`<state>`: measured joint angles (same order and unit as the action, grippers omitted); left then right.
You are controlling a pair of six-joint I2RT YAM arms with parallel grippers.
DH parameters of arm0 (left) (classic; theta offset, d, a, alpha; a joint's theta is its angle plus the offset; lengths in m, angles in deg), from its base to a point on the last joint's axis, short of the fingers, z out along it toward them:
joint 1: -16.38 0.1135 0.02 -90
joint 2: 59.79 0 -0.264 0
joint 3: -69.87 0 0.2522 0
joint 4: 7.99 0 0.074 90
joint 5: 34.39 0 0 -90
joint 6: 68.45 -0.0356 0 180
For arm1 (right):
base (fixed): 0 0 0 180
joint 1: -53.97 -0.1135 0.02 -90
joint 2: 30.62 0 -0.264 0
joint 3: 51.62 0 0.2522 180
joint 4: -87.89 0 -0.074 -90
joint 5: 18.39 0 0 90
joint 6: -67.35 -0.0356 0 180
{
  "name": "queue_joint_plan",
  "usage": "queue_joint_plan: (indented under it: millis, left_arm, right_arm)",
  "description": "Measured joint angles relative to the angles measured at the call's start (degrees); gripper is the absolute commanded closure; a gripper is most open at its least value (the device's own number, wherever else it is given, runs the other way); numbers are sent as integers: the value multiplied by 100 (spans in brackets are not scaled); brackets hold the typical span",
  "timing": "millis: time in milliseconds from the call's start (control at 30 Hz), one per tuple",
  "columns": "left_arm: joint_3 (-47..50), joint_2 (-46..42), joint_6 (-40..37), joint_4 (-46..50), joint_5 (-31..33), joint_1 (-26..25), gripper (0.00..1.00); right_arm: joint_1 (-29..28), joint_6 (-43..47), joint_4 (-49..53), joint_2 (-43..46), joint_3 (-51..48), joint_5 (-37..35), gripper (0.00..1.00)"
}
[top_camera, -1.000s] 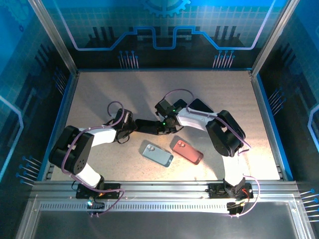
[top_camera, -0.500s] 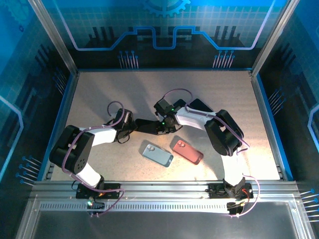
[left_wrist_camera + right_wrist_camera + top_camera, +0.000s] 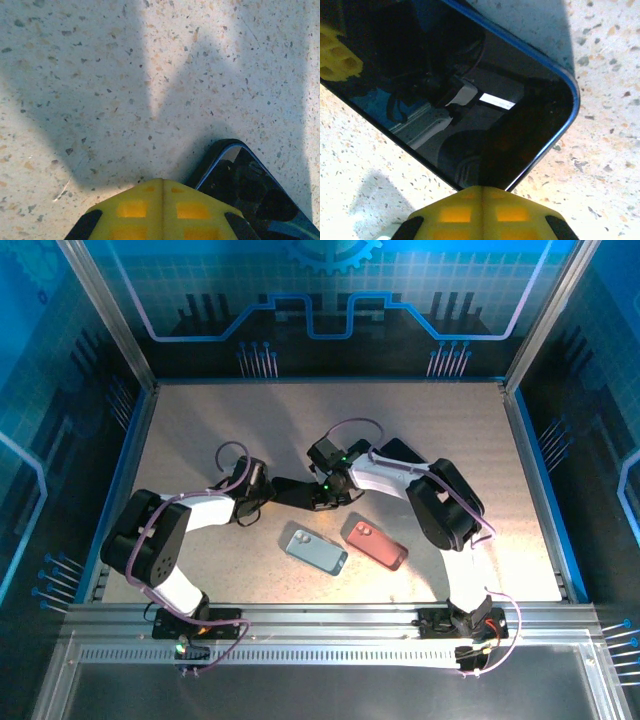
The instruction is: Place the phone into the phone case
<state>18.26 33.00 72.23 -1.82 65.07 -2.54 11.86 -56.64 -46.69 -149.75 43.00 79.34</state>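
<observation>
The left gripper (image 3: 162, 186) and right gripper (image 3: 482, 192), both clenched empty, sit at opposite ends of the blue-edged glossy black phone (image 3: 460, 85), apparently touching it, flat on the speckled stone-look tabletop (image 3: 100, 75), with a grey-blue phone case (image 3: 315, 550) and a coral-red phone case (image 3: 376, 544) lying nearer.

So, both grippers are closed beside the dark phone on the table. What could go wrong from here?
1. The left gripper and right gripper are shut at opposite ends of the flat phone; pushing may spin or slide it instead of lifting it.
2. Its glossy screen faces up, so a gripper could slip across it.
3. The light blue case and red case lie close by; a sliding phone might knock them.
</observation>
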Motion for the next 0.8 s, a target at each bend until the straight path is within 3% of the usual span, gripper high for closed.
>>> queue_joint_plan:
  millis: [300,600,800]
  left_arm:
    - [-125,31,-7,190,4,0,100]
    - [-481,245,-42,428,-52,0,100]
    - [-732,328,-157,680,-341,-114,100]
  right_arm:
    - [0,0,13,0,17,26,100]
    - [-15,0,-767,605,-732,52,100]
    - [68,109,-334,979,-885,214,100]
